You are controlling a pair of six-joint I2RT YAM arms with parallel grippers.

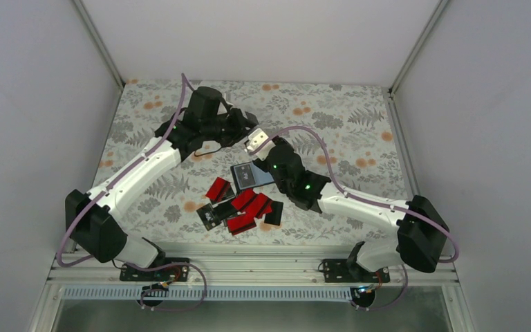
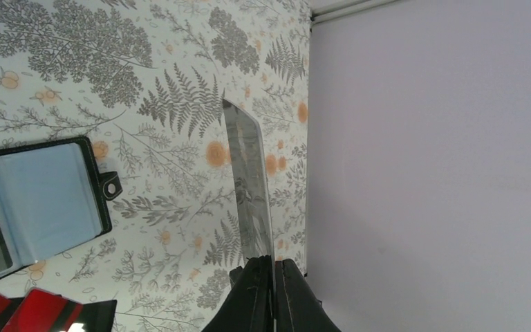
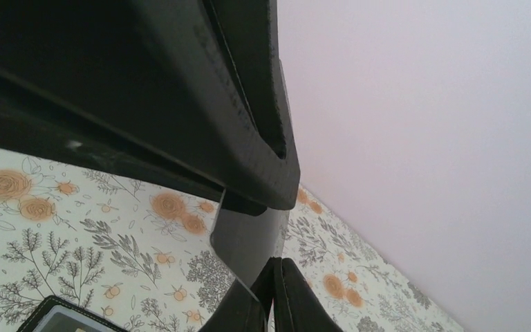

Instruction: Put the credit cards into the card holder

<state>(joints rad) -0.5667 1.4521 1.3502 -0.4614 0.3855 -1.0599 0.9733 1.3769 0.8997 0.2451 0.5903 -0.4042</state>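
One glossy credit card (image 1: 255,140) is held in the air between both grippers, above the table behind the card holder. My left gripper (image 1: 247,131) is shut on one end of it; in the left wrist view the card (image 2: 249,187) stands edge-on out of the closed jaws (image 2: 274,266). My right gripper (image 1: 263,150) is at the other end (image 3: 249,235), jaws slightly open, with the left gripper's black finger (image 3: 235,104) just above. The card holder (image 1: 252,174) lies open, blue-grey inside, and also shows in the left wrist view (image 2: 34,207). Red and black cards (image 1: 242,206) lie piled in front of it.
The floral table cloth (image 1: 332,124) is walled by white panels on the left, back and right. A metal rail (image 1: 249,266) runs along the near edge by the arm bases. Red cards (image 2: 34,311) show at the left wrist view's bottom left.
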